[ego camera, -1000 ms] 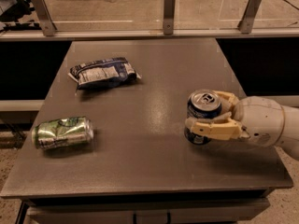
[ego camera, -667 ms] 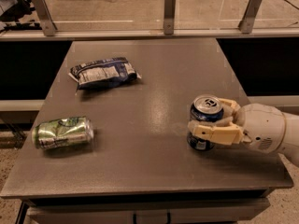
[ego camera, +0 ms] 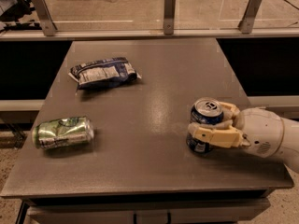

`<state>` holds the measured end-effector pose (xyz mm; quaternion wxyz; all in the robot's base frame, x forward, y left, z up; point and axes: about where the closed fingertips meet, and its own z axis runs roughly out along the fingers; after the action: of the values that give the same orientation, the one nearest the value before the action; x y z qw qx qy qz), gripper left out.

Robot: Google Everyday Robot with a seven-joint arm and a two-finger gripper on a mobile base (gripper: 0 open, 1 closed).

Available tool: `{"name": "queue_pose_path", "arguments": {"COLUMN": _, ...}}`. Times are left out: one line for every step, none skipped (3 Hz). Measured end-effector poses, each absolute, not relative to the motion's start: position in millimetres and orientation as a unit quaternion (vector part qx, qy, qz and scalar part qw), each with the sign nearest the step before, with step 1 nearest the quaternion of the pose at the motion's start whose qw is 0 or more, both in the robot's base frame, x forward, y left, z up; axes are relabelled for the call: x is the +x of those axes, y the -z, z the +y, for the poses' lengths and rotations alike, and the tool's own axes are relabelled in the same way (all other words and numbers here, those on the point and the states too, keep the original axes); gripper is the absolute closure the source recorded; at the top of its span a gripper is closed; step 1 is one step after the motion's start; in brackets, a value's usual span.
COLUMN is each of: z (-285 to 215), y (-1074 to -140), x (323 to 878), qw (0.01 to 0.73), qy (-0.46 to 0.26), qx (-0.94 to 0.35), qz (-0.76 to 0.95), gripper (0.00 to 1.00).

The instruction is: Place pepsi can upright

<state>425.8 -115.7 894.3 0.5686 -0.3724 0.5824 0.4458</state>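
pepsi can: dark blue aluminium drink can with silver top and pull tab (ego camera: pixel 208 111), standing top-up at the right side of the table, near the front edge; leans a little
gripper: cream two-finger gripper (ego camera: pixel 206 122) reaching in from the right, opening around the can's middle
fingers: one finger (ego camera: pixel 216 136) across the can's front, the other behind it near the rim; both loosening from the can
can base: touching the table or just off it, can't tell
arm: white rounded wrist (ego camera: pixel 264 134) behind the gripper, cut off at the right edge
table: flat grey rectangular tabletop (ego camera: pixel 159 83)
green can: green-silver drink can (ego camera: pixel 63 132) lying on its side at the front left, well apart from the pepsi can
chip bag: dark blue crinkled chip bag with white label (ego camera: pixel 103 72) lying flat at the back left, well apart from both cans
in the way: nothing between the pepsi can and the other items, bare tabletop only
backdrop: rail with grey metal posts (ego camera: pixel 169 12) behind the table
hidden: can's logo and mid body covered by the front finger; bag text too small to read
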Motion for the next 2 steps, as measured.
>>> {"name": "queue_pose_path", "arguments": {"z": -113.4, "y": -895.4, "x": 425.5, "qw": 0.568, "qy": -0.446, "qx": -0.374, "qz": 0.581, "gripper": 0.35}}
{"name": "queue_pose_path", "arguments": {"z": -111.3, "y": -896.6, "x": 425.3, "qw": 0.568, "qy": -0.447, "qx": -0.376, "qz": 0.580, "gripper": 0.13}}
